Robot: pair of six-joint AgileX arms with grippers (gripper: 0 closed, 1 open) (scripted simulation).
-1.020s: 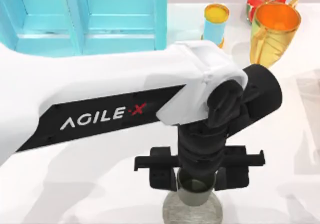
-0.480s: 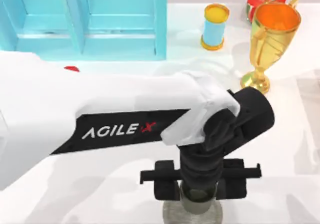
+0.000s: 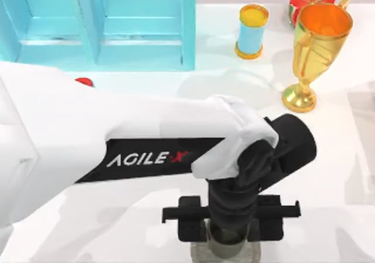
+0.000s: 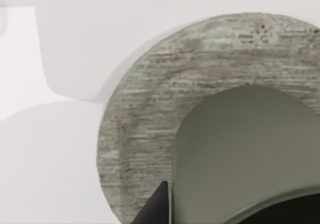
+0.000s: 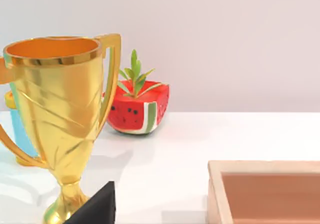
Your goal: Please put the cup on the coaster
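One cup [image 3: 229,237] sat clenched between the fingers of my left gripper [image 3: 230,235], right over the coaster [image 4: 150,114] at the table's [image 3: 340,175] near edge. Open white table lay to either side, with the trophy [image 3: 316,46] and blue cylinder [image 3: 252,31] close together at the back. My arm read "AGILE X".

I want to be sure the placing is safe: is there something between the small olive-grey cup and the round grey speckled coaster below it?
Nothing visible stands between them. The small olive-grey cylindrical cup, at the left gripper, sits directly over the flat round grey speckled coaster; whether they touch cannot be told. The gold trophy goblet stands far off.
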